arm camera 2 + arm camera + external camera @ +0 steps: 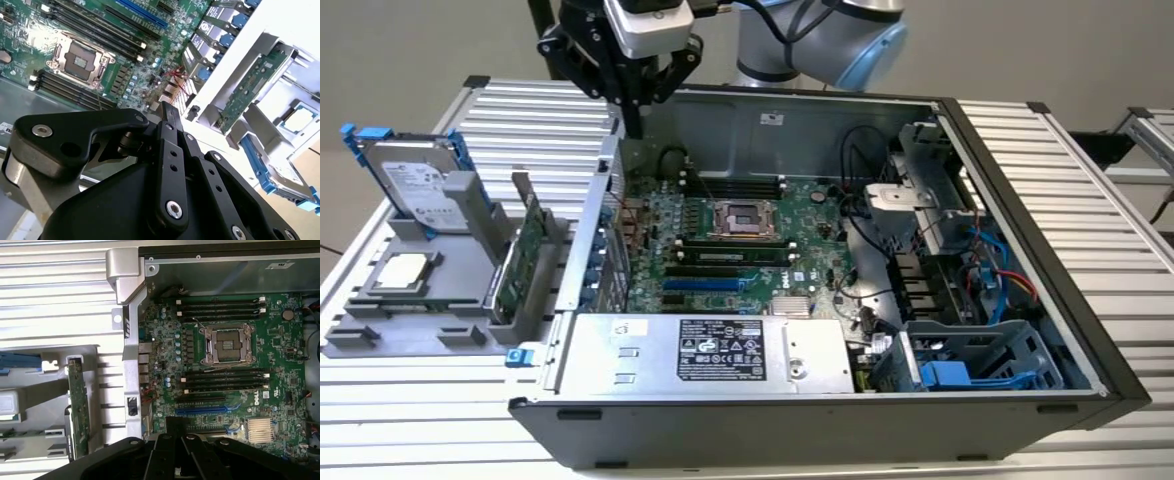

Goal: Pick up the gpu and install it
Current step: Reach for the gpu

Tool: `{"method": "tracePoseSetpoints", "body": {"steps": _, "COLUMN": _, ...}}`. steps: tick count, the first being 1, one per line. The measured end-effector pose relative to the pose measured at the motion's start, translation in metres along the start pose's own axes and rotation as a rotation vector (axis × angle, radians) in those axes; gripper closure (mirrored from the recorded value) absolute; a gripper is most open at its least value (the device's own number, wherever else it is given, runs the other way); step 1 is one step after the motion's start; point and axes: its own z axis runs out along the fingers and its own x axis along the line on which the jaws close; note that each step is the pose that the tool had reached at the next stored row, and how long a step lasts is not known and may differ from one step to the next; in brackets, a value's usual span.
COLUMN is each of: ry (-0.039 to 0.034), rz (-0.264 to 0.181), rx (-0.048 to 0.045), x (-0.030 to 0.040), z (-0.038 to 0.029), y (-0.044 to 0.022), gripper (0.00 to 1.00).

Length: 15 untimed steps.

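The gpu point(520, 268) stands on edge in a slot of the grey holder point(400, 325), just outside the open computer case on the exterior view's left; its green board also shows in both wrist views point(245, 90) point(77, 405). My gripper point(636, 122) hangs above the case's rear corner on that side, over the edge of the motherboard point(720, 250). Its black fingers point(169, 111) point(176, 422) are pressed together with nothing between them. It is higher than the gpu, apart from it, and further back.
The holder also carries a silver hard drive with blue rails point(411, 182) and a small square CPU chip point(403, 270). Inside the case point(1014, 150) are the CPU socket point(742, 218), blue expansion slots point(200, 410), a power supply point(720, 352) and cables point(987, 275).
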Motion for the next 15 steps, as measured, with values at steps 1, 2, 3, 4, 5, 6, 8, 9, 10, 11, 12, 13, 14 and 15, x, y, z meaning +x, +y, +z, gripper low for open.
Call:
{"method": "tracePoseSetpoints", "body": {"steps": 1, "ry": 0.0000, "rz": 0.000, "rx": 0.0000, "x": 0.0009, "z": 0.0000, "y": -0.0001, "gripper": 1.00}}
{"method": "tracePoseSetpoints", "body": {"steps": 2, "ry": 0.0000, "rz": 0.000, "rx": 0.0000, "x": 0.0019, "z": 0.0000, "y": -0.0001, "gripper": 1.00}}
{"method": "tracePoseSetpoints", "body": {"steps": 3, "ry": 0.0000, "rz": 0.000, "rx": 0.0000, "x": 0.0029, "z": -0.0001, "y": -0.0002, "gripper": 1.00}}
{"method": "tracePoseSetpoints", "body": {"steps": 4, "ry": 0.0000, "rz": 0.000, "rx": 0.0000, "x": 0.0039, "z": -0.0001, "y": -0.0003, "gripper": 1.00}}
{"method": "tracePoseSetpoints", "body": {"steps": 5, "ry": 0.0000, "rz": 0.000, "rx": 0.0000, "x": 0.0050, "z": -0.0001, "y": -0.0004, "gripper": 1.00}}
{"method": "tracePoseSetpoints", "body": {"steps": 6, "ry": 0.0001, "rz": 0.000, "rx": 0.0000, "x": 0.0060, "z": -0.0002, "y": -0.0004, "gripper": 1.00}}
{"method": "tracePoseSetpoints", "body": {"steps": 8, "ry": 0.0000, "rz": 0.000, "rx": 0.0000, "x": 0.0079, "z": -0.0002, "y": -0.0006, "gripper": 1.00}}
{"method": "tracePoseSetpoints", "body": {"steps": 9, "ry": 0.0000, "rz": 0.000, "rx": 0.0000, "x": 0.0089, "z": -0.0002, "y": -0.0006, "gripper": 1.00}}
{"method": "tracePoseSetpoints", "body": {"steps": 10, "ry": 0.0000, "rz": 0.000, "rx": 0.0000, "x": 0.0099, "z": -0.0002, "y": -0.0007, "gripper": 1.00}}
{"method": "tracePoseSetpoints", "body": {"steps": 11, "ry": 0.0000, "rz": 0.000, "rx": 0.0000, "x": 0.0110, "z": -0.0003, "y": -0.0008, "gripper": 1.00}}
{"method": "tracePoseSetpoints", "body": {"steps": 12, "ry": 0.0000, "rz": 0.000, "rx": 0.0000, "x": 0.0120, "z": -0.0003, "y": -0.0008, "gripper": 1.00}}
{"method": "tracePoseSetpoints", "body": {"steps": 13, "ry": 0.0001, "rz": 0.000, "rx": 0.0001, "x": 0.0131, "z": -0.0003, "y": -0.0009, "gripper": 1.00}}
{"method": "tracePoseSetpoints", "body": {"steps": 14, "ry": 0.0000, "rz": 0.000, "rx": 0.0000, "x": 0.0142, "z": -0.0003, "y": -0.0010, "gripper": 1.00}}
{"method": "tracePoseSetpoints", "body": {"steps": 15, "ry": 0.0000, "rz": 0.000, "rx": 0.0000, "x": 0.0152, "z": -0.0003, "y": -0.0011, "gripper": 1.00}}
